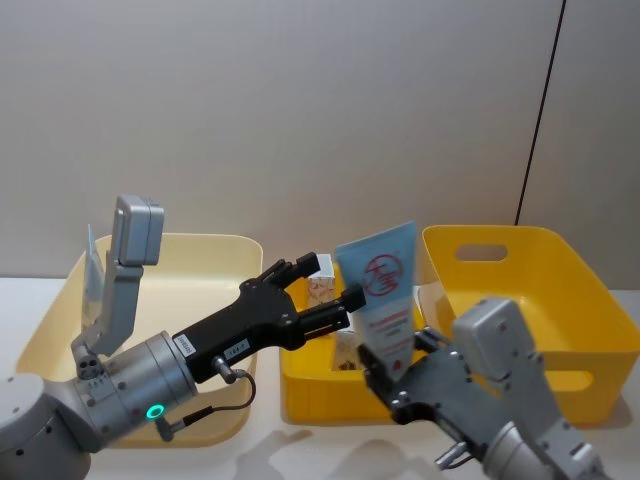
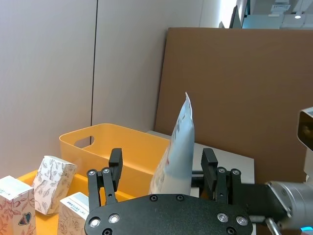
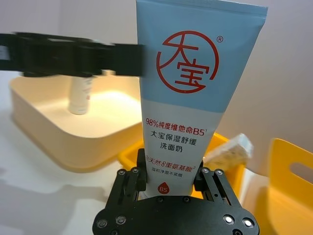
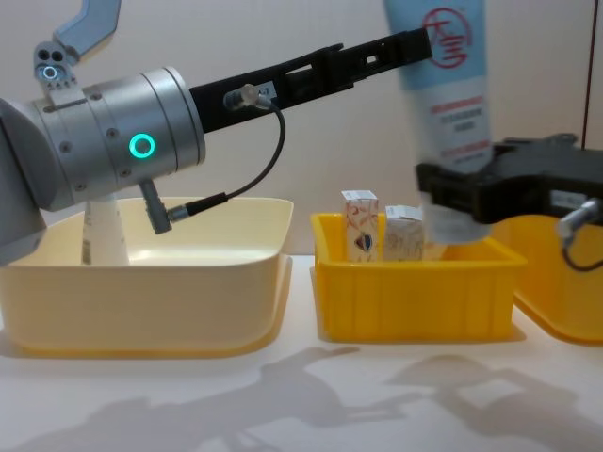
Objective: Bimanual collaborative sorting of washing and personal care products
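- Right gripper [image 3: 170, 172] is clenched on the cap end of the squeeze tube [image 3: 183, 98], 1 finger on each side. It sits low on the right in the head view.
- Tube is held upright, crimped end up. Body is pale blue on top and white lower down. The red round logo and red text face the right wrist camera.
- Tube is in the air above the right part of the middle bin [image 4: 415, 292], clear of its rim in the chest view.
- Left gripper [image 2: 163, 165] is released, jaws wide apart. Its arm is extended across from the left at about logo height.
- In the left wrist view the tube's upper part, seen edge-on, stands between the 2 fingers [image 2: 116, 164] with a gap on each side.
- In the head view the fingertips are at the tube's left edge. Can't tell if they touch it.
- Middle bin is bright yellow and holds at least 3 cartons [image 2: 54, 182], whitish with a leaf print. 1 of them is tilted.
- Second tube [image 4: 105, 235] stands cap-down in the pale bin [image 4: 188, 311] on the left, toward its left end.
- Right bin [image 1: 520, 240] is yellow with a handle slot and sits just beside the middle bin.
- All 3 bins sit on the white table [image 4: 301, 405].
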`<state>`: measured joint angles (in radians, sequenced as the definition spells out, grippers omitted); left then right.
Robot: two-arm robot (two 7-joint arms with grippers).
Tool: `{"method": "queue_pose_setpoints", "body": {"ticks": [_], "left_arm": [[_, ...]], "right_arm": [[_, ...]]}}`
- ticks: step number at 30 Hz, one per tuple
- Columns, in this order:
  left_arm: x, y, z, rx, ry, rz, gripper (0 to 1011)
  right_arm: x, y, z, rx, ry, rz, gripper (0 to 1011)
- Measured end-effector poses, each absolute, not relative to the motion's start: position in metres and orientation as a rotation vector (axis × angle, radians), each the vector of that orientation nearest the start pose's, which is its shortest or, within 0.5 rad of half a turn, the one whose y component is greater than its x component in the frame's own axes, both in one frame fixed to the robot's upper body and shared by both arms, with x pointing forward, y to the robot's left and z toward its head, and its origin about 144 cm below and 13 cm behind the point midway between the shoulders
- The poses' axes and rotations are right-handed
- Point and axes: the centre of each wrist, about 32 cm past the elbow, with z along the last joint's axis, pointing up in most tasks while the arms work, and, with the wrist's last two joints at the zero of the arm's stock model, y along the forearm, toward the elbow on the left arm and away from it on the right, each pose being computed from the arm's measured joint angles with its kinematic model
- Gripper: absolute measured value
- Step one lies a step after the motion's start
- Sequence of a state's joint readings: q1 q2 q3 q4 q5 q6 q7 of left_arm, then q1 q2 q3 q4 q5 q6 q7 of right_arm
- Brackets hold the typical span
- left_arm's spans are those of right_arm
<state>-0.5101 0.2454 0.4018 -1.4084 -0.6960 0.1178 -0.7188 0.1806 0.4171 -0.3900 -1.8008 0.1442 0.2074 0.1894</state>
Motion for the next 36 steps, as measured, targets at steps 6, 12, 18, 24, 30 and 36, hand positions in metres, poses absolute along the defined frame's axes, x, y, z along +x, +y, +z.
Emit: {"method": "queue_pose_setpoints", "body": {"ticks": [6, 12, 18, 24, 30, 36], "left_arm": [[0.571, 0.189, 1.262, -0.298, 0.072, 0.448, 1003], [0.571, 0.189, 1.262, -0.298, 0.072, 0.448, 1003], [0.571, 0.190, 1.262, -0.298, 0.072, 0.448, 1003], [0.571, 0.190, 1.262, -0.298, 0.072, 0.448, 1003], [0.571, 0.189, 1.262, -0.298, 0.072, 0.448, 1003], [0.571, 0.190, 1.262, -0.298, 0.072, 0.448, 1003]], "right_arm": [[0.473, -0.226, 1.241, -0.174, -0.294, -1.064, 505], [0.480, -0.243, 1.243, -0.137, -0.335, -1.131, 505], [0.495, -0.256, 1.247, -0.071, -0.387, -1.178, 505], [0.514, -0.266, 1.252, -0.009, -0.419, -1.216, 505], [0.525, -0.272, 1.257, 0.015, -0.425, -1.266, 505], [0.531, -0.275, 1.260, -0.007, -0.402, -1.331, 505]]}}
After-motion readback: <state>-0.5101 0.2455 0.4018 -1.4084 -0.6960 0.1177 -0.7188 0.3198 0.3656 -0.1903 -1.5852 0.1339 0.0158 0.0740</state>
